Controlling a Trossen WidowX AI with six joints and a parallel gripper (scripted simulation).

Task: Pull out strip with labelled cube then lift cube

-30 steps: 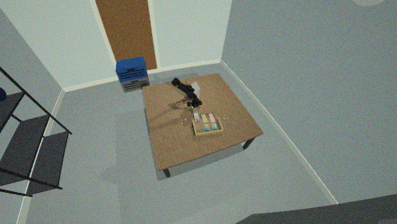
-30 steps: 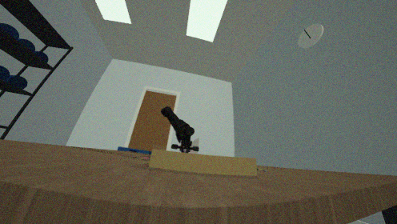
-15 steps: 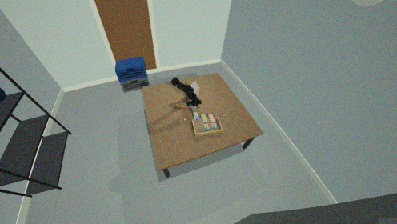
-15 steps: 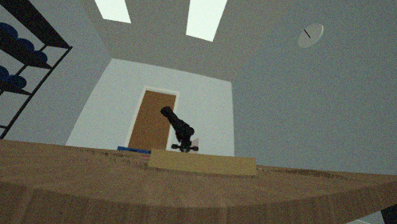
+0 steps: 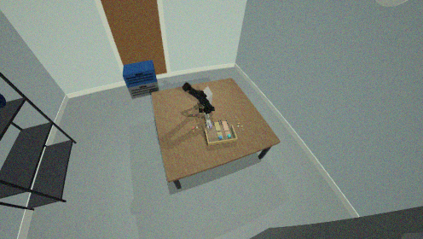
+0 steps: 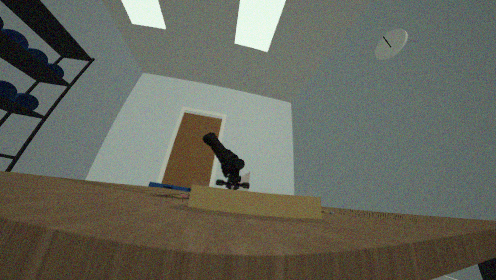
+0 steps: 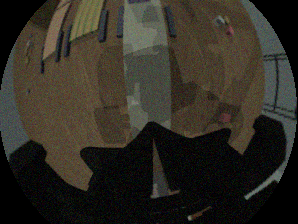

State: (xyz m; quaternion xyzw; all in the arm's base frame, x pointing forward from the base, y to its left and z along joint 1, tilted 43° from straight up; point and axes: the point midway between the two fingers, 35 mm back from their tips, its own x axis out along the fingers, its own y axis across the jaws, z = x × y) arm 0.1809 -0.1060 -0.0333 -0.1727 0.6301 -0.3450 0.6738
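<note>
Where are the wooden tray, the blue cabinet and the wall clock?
wooden tray (image 5: pixel 222 142) (image 6: pixel 255 202): top and exterior views, front wall
blue cabinet (image 5: pixel 139 68): top view, upper part
wall clock (image 6: pixel 397 44): exterior view, face

Seen from the top view, the tray (image 5: pixel 222 143) (image 6: pixel 255 202) sits on the surface (image 5: pixel 183 149) (image 6: pixel 125 225), before the arm (image 5: pixel 200 96) (image 6: pixel 227 157). The left strip (image 5: pixel 209 122) (image 7: pixel 145 75) reaches out of it towards the arm; beside that lie the middle strip (image 5: pixel 217 126) (image 7: pixel 87 20), then the right strip (image 5: pixel 225 126) (image 7: pixel 56 30). The drawer unit (image 5: pixel 140 74) (image 6: pixel 170 187) stands behind the surface, near the door (image 5: pixel 136 38) (image 6: pixel 192 150); the shelf rack (image 5: pixel 38 108) (image 6: pixel 56 101) stands well apart, left.
</note>
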